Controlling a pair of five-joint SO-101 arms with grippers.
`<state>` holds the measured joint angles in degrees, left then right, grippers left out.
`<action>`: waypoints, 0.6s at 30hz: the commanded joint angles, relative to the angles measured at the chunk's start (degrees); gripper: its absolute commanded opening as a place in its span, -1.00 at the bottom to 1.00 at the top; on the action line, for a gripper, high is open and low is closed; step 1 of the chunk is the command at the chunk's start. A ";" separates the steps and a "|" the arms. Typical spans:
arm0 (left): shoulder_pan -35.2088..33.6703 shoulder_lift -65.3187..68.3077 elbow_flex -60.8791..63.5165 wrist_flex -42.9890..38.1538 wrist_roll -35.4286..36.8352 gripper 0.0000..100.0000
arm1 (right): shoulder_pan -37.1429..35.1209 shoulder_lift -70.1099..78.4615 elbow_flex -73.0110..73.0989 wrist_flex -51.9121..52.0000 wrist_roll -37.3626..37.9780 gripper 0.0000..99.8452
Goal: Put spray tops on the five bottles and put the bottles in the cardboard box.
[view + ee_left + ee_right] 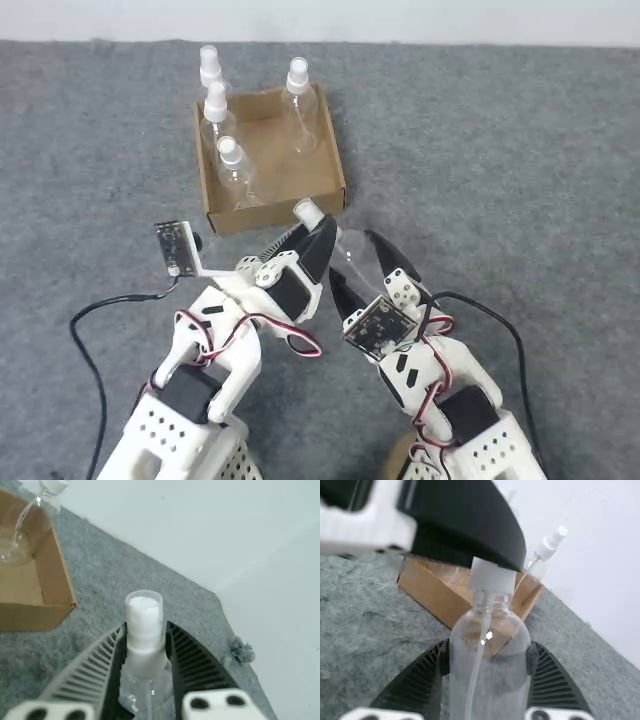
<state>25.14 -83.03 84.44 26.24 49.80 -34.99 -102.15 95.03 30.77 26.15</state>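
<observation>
Mid-table, just beside the box (275, 213), the right fingers (417, 682) pinch the bottle (487, 635) to steady it while the left fingers (195, 660) pinch its spray top (144, 611), apparently to seat it.

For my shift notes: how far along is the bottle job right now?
Done: four capped bottles stand at the cardboard box, at least three of them inside. In hand: the right gripper holds the fifth bottle while the left gripper clamps its spray top. Left: finish that top, then box the bottle.
</observation>
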 commanded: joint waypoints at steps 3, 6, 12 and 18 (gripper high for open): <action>1.05 -0.35 0.04 -0.26 -2.11 -0.88 | -0.66 -1.71 1.41 0.13 -0.53 -0.76; 0.79 -0.35 0.22 -0.26 -1.93 -0.70 | -0.66 -1.71 1.41 0.13 -0.53 -0.76; 0.44 -0.35 -3.30 6.42 -2.11 -0.53 | -0.66 -1.71 1.41 0.13 -0.53 -0.76; 0.18 -0.35 -9.63 16.00 -1.93 -0.53 | -0.66 -1.71 1.41 0.13 -0.53 -0.76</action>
<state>25.41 -82.42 80.04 39.60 48.13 -35.16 -102.24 95.03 30.77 25.98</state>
